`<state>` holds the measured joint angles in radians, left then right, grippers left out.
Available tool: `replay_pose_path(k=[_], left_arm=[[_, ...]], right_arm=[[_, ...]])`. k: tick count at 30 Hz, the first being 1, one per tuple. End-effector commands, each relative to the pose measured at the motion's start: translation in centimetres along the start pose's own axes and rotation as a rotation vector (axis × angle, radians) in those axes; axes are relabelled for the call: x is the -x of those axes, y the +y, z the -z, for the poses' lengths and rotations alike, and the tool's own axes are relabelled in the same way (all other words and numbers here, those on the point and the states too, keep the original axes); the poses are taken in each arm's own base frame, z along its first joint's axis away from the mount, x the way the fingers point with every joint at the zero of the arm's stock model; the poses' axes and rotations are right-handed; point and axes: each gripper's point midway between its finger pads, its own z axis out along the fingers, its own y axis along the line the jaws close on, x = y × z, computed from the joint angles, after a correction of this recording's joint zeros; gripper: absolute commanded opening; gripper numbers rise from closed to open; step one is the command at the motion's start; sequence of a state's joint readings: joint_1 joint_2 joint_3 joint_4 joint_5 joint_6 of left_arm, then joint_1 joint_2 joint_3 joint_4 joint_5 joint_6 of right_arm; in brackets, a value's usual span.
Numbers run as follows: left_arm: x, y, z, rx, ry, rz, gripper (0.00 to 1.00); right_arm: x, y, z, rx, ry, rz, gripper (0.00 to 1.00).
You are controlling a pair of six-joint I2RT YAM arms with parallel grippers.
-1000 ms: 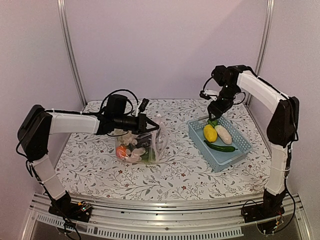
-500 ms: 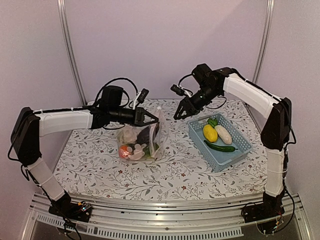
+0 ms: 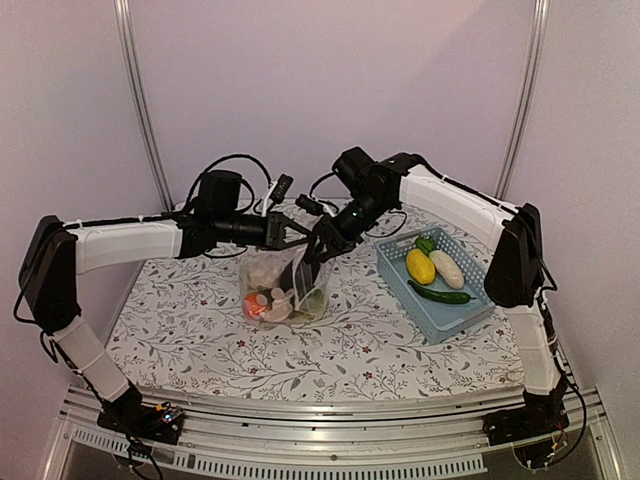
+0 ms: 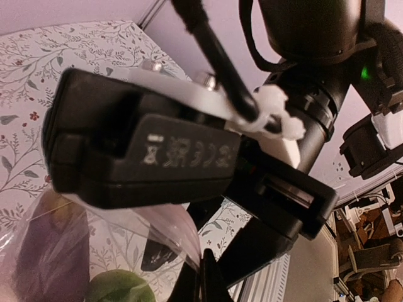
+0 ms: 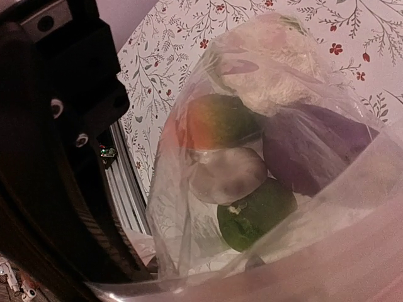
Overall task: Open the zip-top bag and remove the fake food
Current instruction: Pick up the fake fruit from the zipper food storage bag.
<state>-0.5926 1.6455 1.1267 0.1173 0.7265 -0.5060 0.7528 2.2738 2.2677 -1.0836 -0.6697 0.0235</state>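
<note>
Two arms meet over the middle of the floral bench (image 3: 200, 330). I read the left gripper (image 3: 290, 235) as clamped shut on the top edge of the zip-top bag (image 3: 300, 285), which stands upright on the bench, left of the light-blue basket (image 3: 480, 295). At the bag's mouth sits the right gripper (image 3: 322, 248); I cannot tell whether it grips anything. Inside the bag lies fake food (image 3: 268, 303): an eggplant (image 5: 315, 151), a cauliflower (image 5: 277, 69) and a green piece (image 5: 255, 214). The basket holds a yellow piece (image 3: 420, 266), a white piece (image 3: 447, 268) and a cucumber (image 3: 440, 294).
</note>
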Motion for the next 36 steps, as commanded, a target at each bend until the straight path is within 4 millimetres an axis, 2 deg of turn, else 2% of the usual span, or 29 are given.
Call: replay_pose_path(k=[1,5,8,13,14,16,17,19,21,23,25,28,31,33,36], left_arm=[[0.2,-0.6,-0.2,-0.019,-0.002,-0.015,0.0],[1.0,0.4,0.5,0.011,-0.04,0.002,0.0],[1.9,-0.1,1.2,-0.026,-0.079,-0.008,0.0],[1.6,-0.2,0.8,-0.066,-0.055,0.01,0.0],[1.5,-0.1,0.7,-0.065,-0.047,0.017,0.06],[1.5,0.1,1.0,-0.052,-0.006,0.024,0.26],[1.3,0.7,1.4,-0.018,0.033,0.031,0.34],[1.5,3.0,2.8,0.112,0.079,0.012,0.44],[2.3,6.1,5.1,0.267,0.082,-0.006,0.48],[2.8,10.1,7.7,0.443,0.058,0.014,0.52],[3.0,12.6,9.5,0.522,0.047,0.051,0.56],[2.5,14.5,10.1,0.554,0.058,0.076,0.61],[1.1,15.6,9.5,0.547,0.098,0.094,0.62],[0.5,15.3,8.8,0.502,0.118,0.115,0.62],[-0.3,15.0,7.9,0.479,0.144,0.129,0.61]], right_arm=[[0.4,-3.6,-2.2,-0.102,-0.002,-0.039,0.4],[0.9,-5.2,-2.3,-0.123,-0.025,-0.025,0.4],[1.0,-6.2,-2.0,-0.152,-0.034,-0.036,0.41],[0.9,-8.1,-1.8,-0.232,-0.037,-0.049,0.45],[1.1,-8.4,-1.7,-0.245,-0.04,-0.047,0.45],[1.5,-9.0,-1.4,-0.26,-0.053,-0.026,0.46],[1.7,-9.2,-1.3,-0.256,-0.064,-0.018,0.46],[2.0,-9.2,-1.3,-0.239,-0.075,-0.003,0.46],[2.1,-9.2,-1.4,-0.231,-0.075,-0.003,0.46],[1.9,-9.0,-1.7,-0.209,-0.071,-0.014,0.46],[1.7,-8.7,-2.0,-0.183,-0.067,-0.029,0.46],[1.4,-8.4,-2.6,-0.14,-0.062,-0.053,0.46],[1.0,-8.3,-3.3,-0.106,-0.048,-0.075,0.47],[0.6,-8.1,-3.8,-0.083,-0.034,-0.083,0.48],[-1.0,-8.0,-4.3,-0.072,0.012,-0.076,0.58]])
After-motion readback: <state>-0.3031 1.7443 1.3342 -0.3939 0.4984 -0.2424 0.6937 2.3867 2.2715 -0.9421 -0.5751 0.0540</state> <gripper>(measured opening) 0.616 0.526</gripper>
